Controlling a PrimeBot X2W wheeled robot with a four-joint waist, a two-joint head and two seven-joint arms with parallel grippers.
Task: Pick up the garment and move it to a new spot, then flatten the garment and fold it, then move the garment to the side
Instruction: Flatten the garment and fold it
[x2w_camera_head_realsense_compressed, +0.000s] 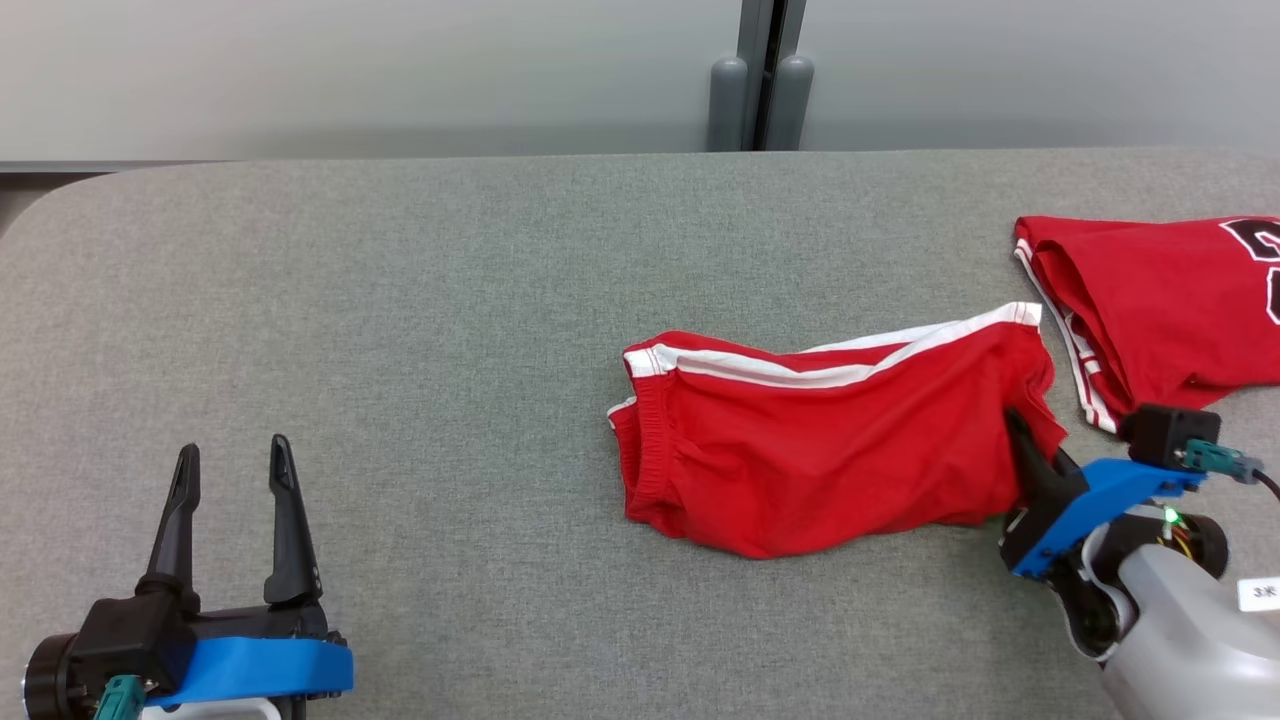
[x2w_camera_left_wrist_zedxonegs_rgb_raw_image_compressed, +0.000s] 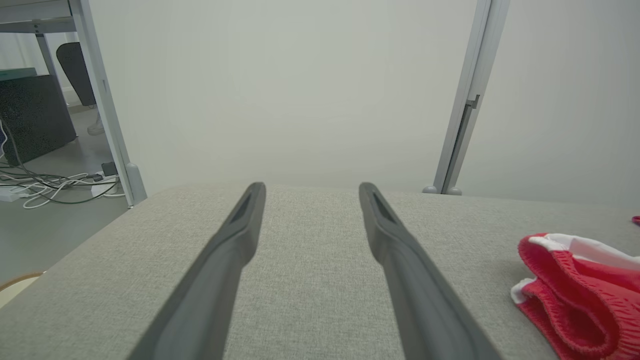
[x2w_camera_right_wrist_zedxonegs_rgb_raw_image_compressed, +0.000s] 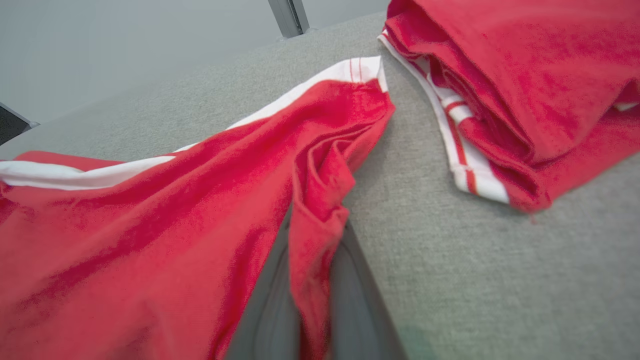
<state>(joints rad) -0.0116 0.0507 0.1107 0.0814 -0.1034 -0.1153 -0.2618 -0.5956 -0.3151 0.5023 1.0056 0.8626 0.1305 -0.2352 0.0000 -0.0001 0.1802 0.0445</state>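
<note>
The red shorts (x2w_camera_head_realsense_compressed: 820, 450) w/ white side stripes lie crumpled on the grey surface (x2w_camera_head_realsense_compressed: 400, 300), right of centre, waistband toward the left. The right hand (x2w_camera_head_realsense_compressed: 1022, 428) is closed on the leg-hem edge at their right end; in the right wrist view a fold of cloth sits btw. its 2 fingers. The left hand (x2w_camera_head_realsense_compressed: 234, 447) is wide, at lower left, well apart from the shorts. A red jersey (x2w_camera_head_realsense_compressed: 1170, 300) lies near, further right, w/ a gap between.

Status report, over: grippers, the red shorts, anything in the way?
Left gripper open, above bare table. Right gripper shut on red shorts at the leg hem, shorts rumpled. Second red garment close beside that hem.
</note>
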